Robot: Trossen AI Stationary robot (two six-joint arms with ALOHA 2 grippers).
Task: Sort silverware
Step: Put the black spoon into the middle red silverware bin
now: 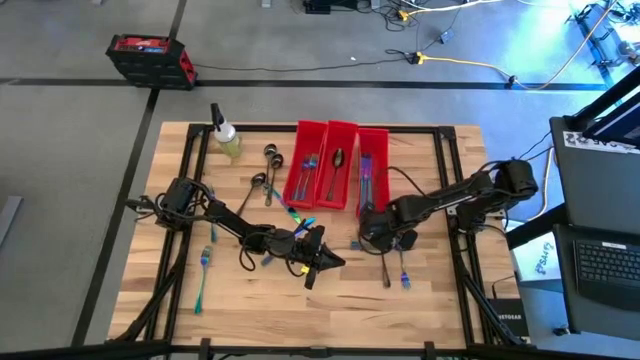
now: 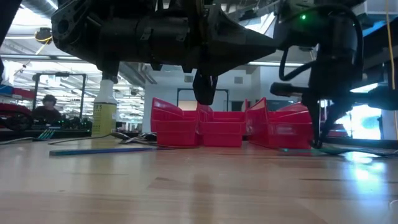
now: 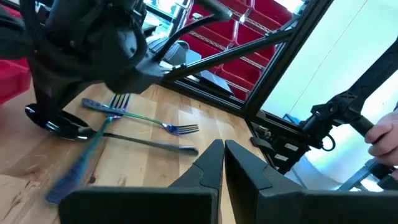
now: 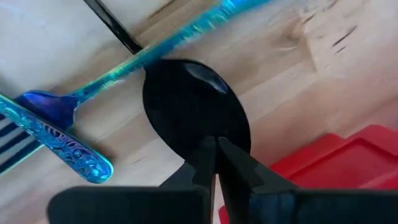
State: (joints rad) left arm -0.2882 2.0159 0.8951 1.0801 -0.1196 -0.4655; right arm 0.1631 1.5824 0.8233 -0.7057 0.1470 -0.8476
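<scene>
Silverware lies scattered on the wooden table: dark spoons (image 1: 268,168), teal forks (image 1: 203,275) at the left, more pieces (image 1: 395,270) near my right gripper. Some lie in the red bins (image 1: 335,165). My right gripper (image 1: 378,235) (image 4: 214,152) stands at the near end of the right bin, shut and empty over a dark spoon (image 4: 193,106) (image 3: 59,124). A blue fork (image 4: 53,106) and a patterned blue handle (image 4: 65,144) lie beside it. My left gripper (image 1: 318,260) (image 3: 222,158) hovers over the table's middle, shut and holding nothing; it hangs above the wood in the low view (image 2: 204,93). My right gripper points its two closed fingertips at the dark spoon's bowl (image 4: 214,138), coming from above. The bowl (image 3: 56,124) lies on the table, and the handle (image 3: 155,144) runs flat along the wood away from the fingers.
A spray bottle (image 1: 226,138) with yellowish liquid stands at the far left of the table. The three red bins (image 2: 199,124) sit side by side at the far middle. Two forks (image 3: 168,127) lie crossed by the right gripper. Bare wood spreads along the near edge (image 1: 330,320).
</scene>
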